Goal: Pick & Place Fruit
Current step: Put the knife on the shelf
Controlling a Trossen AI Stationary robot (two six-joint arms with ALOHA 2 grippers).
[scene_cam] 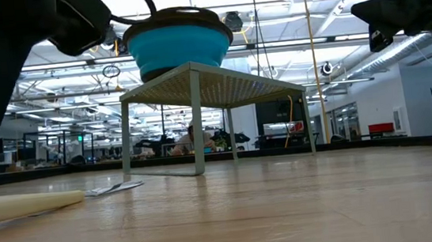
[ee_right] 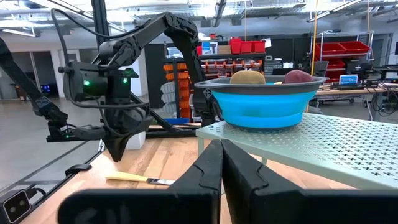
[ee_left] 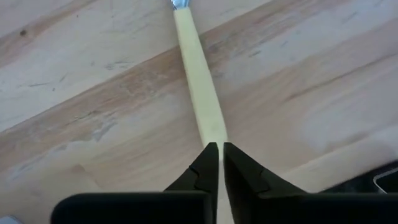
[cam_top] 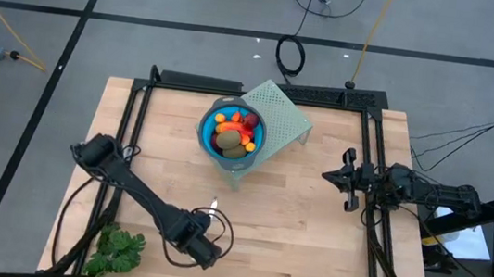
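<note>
Two arms are in view, both with fingers pressed together and nothing between them. The left gripper [cam_top: 207, 253] is low over the near part of the table [cam_top: 310, 239], and its wrist view shows the dark fingertips [ee_left: 211, 163] clenched just above the near end of a pale stick [ee_left: 198, 81] — the stick runs straight out ahead of the jaws along the wood, with a bit of metal at its far end. Whether the tips touch the stick cannot be told. In the right wrist view the same stick [ee_right: 132, 179] lies on the table just under the left gripper [ee_right: 118, 153].

All the fruit [cam_top: 235, 130] sits in a blue bowl [cam_top: 206, 134], well ahead of the left jaws, on a pale green perforated stand [cam_top: 289, 115] at the far middle of the table. From above, orange, red and brown-green pieces fill the bowl; from the right wrist only a brown one [ee_right: 247, 77] and a dark red one [ee_right: 300, 76] rise over the rim. The low view shows the bowl [scene_cam: 177, 47] raised on the stand [scene_cam: 220, 85].

The right gripper [cam_top: 350, 179] hangs at the right side of the table, jaws clamped shut on nothing, pointing toward the stand, which lies ahead and a little to one side — well apart from it. A leafy bunch [cam_top: 118, 250] lies at the near left corner, beside the left arm.
</note>
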